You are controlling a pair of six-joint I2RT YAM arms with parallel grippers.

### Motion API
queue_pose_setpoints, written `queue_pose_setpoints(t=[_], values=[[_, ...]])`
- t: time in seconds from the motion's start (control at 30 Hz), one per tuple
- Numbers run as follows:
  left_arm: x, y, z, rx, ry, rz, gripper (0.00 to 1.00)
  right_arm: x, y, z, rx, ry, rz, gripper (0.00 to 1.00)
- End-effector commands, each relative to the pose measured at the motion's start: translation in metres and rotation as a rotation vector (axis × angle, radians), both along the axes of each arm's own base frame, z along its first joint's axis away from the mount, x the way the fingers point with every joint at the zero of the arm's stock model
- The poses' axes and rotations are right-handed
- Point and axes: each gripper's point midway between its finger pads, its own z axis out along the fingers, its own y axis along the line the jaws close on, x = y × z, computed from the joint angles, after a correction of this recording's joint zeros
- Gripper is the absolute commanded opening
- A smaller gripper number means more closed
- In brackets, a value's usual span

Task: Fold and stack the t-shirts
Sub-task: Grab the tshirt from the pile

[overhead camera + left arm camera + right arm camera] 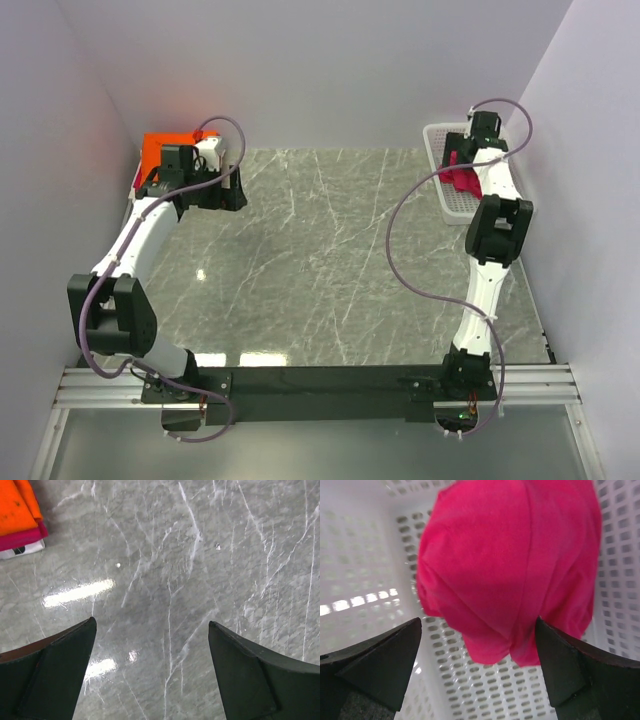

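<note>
A stack of folded t-shirts, orange on top, lies at the far left corner of the table. In the left wrist view its corner shows orange over crimson-pink over a white edge. My left gripper is open and empty over bare marble, to the right of the stack. A crumpled crimson-pink t-shirt lies in the white mesh basket at the far right. My right gripper is open just above it inside the basket, with the shirt's lower edge between the fingers, not gripped. It shows in the top view too.
The grey marble table top lies between the arms. The basket's perforated walls stand close around the right gripper. White walls close in the left, back and right sides. A metal rail runs along the near edge.
</note>
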Motion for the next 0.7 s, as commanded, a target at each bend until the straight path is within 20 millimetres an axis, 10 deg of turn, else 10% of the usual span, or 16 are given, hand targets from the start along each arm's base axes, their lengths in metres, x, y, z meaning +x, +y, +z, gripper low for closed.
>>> queue_pose_setpoints(t=[0.0,0.1,0.3,0.67], values=[[0.005,0.001,0.019,-0.004,-0.032,-0.019,0.99,0.018,-0.013,0.011,-0.079,-0.063,-0.016,1.00],[0.005,0.006,0.015,-0.006,-0.015,-0.009,1.00,0.017,-0.021,-0.005,-0.084,-0.037,-0.019,0.93],[0.006,0.008,0.013,-0.008,-0.005,0.001,0.99,0.010,-0.025,0.026,-0.071,-0.070,0.011,0.00],[0.002,0.036,0.039,-0.164,-0.012,0.025,0.99,-0.064,0.045,0.238,0.019,-0.383,0.163,0.00]])
